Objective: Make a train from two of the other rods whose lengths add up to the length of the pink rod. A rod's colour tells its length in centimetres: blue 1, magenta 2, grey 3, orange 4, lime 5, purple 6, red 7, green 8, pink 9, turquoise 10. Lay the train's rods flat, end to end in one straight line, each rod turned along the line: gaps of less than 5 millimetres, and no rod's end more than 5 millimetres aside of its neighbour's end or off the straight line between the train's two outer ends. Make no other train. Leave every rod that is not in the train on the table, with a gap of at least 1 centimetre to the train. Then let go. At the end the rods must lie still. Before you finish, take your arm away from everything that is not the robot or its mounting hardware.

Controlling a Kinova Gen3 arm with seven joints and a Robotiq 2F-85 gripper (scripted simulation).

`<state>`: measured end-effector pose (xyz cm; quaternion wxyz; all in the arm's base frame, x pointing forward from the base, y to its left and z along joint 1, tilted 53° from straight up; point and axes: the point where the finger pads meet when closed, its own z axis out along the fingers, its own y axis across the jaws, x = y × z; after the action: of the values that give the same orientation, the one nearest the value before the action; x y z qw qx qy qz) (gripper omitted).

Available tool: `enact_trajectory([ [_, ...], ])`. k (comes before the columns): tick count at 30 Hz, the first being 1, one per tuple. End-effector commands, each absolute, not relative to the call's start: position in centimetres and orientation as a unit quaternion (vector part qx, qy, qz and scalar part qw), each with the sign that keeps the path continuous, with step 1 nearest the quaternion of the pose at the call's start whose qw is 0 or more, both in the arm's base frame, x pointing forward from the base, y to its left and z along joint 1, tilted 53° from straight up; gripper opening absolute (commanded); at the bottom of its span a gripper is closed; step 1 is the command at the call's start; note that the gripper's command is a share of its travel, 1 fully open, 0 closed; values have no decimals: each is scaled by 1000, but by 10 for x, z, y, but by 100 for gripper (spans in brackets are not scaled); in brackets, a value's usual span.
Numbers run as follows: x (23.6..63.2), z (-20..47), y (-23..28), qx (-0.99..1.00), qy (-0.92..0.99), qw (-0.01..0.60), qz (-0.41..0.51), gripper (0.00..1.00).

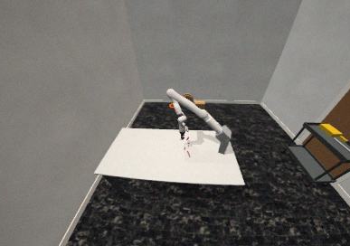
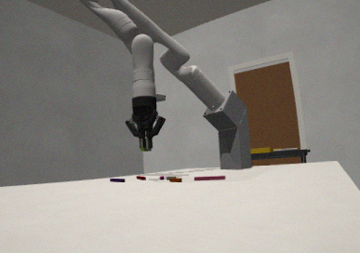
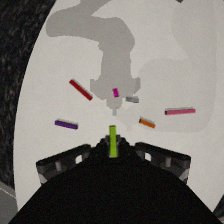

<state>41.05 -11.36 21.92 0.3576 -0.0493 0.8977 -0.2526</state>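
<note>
Pink rod (image 3: 180, 111) is lying flat on the white table (image 2: 266, 219), near the middle, and you are not touching it. Your gripper (image 2: 145, 145) is hanging well above the table, its fingers clamping the lime rod (image 3: 113, 141), which is lying level between them. Below, the orange rod (image 3: 147, 122), grey rod (image 3: 132, 99), magenta rod (image 3: 116, 92), red rod (image 3: 80, 89) and purple rod (image 3: 66, 124) are lying apart from one another, none touching.
</note>
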Motion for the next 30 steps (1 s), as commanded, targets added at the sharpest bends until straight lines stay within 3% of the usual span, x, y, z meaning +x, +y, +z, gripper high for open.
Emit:
enact_trajectory([
  [1, 411, 226, -111, -50, 895, 365, -252, 5],
  [30, 421, 212, -84, -169, 882, 329, -293, 5],
])
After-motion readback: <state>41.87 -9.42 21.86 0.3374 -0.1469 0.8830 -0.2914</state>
